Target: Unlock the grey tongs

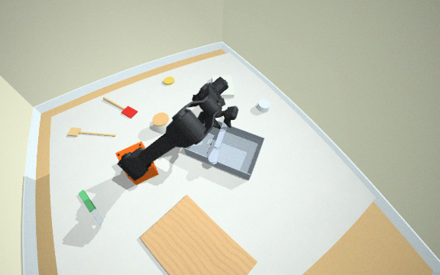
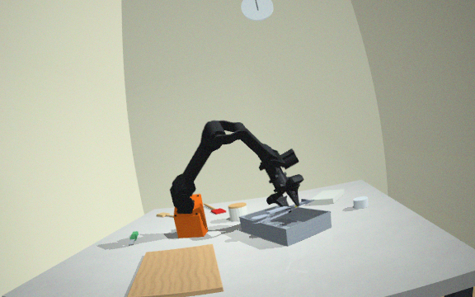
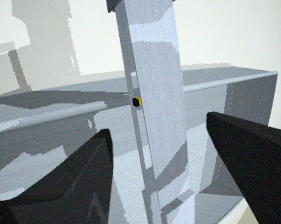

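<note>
The grey tongs (image 1: 218, 141) (image 3: 163, 65) lie closed across the grey roasting tin (image 1: 255, 158) (image 2: 309, 228) (image 3: 248, 100), their far end beyond its rim. In the wrist view a small yellow and black mark (image 3: 137, 102) shows on their side. My gripper (image 1: 224, 126) (image 2: 291, 205) (image 3: 159, 128) is open and points down over the tin's far edge, with one finger on each side of the tongs. No finger is seen touching them in the wrist view. The wooden board (image 1: 197, 237) (image 2: 180, 268) lies flat near the front, with nothing on it.
A jar with an orange lid (image 1: 160, 119) (image 2: 237, 205) stands between the arm's base and the back. A white cup (image 1: 263, 105) (image 2: 360, 202) and a pale block (image 2: 327, 196) are beyond the tin. A green-handled knife (image 1: 87, 201) lies left of the board.
</note>
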Controlling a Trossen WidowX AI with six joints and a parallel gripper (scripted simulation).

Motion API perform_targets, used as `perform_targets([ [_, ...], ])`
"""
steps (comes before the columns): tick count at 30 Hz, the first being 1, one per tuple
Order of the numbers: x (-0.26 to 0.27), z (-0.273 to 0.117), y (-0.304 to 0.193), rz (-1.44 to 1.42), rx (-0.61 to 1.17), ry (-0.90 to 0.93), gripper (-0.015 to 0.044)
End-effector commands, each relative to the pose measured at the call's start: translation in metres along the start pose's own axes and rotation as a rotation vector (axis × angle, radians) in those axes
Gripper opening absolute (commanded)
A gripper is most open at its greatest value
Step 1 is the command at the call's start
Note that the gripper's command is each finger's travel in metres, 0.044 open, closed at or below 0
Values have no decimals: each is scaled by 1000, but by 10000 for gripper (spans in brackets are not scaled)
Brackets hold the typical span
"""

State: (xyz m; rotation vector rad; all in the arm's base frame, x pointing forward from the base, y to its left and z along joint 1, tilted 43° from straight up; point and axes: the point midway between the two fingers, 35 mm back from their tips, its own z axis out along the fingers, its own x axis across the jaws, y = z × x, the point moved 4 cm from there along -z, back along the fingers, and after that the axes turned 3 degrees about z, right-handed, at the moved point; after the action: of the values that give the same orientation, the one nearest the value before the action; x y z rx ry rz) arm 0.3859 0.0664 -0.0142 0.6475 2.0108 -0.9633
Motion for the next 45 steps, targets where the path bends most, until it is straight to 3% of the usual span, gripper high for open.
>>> perform_targets([
  [1,1,5,0,-8,-2,1,260],
  [17,-1,29,-4,-9,3,-9,260],
  [23,-2,27,-3,-1,6,-9,103],
  [33,-2,27,-3,-1,6,-9,36],
  [40,-4,22,-2,-1,5,-8,-148],
  [45,-24,-13,1,-5,1,-3,-150],
])
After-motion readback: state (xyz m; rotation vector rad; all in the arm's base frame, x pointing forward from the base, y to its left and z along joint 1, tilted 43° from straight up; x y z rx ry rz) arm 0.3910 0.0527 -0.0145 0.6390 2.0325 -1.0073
